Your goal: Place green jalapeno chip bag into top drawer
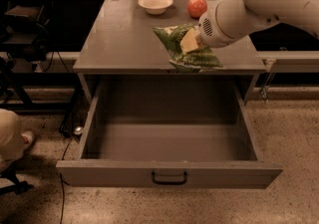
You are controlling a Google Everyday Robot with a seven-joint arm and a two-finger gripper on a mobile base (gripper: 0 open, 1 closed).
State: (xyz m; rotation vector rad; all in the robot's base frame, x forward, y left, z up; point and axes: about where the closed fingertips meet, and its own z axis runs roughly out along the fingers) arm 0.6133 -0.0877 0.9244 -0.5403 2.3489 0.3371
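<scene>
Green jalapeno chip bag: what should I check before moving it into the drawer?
1. Grasp: tool shut on green jalapeno chip bag, at the tabletop front edge: ok.
2. Access: top drawer pulled open: ok.
3. Position: bag over the drawer opening: not ok, it is at the tabletop edge.
4. Clutter: bowl and red fruit sit behind, apart from the bag: ok.
5. Grip firm enough: cannot tell.

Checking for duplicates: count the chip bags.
1. The green jalapeno chip bag, held in the gripper, is at the front edge of the cabinet top, behind the open top drawer. The arm may hide others.
</scene>
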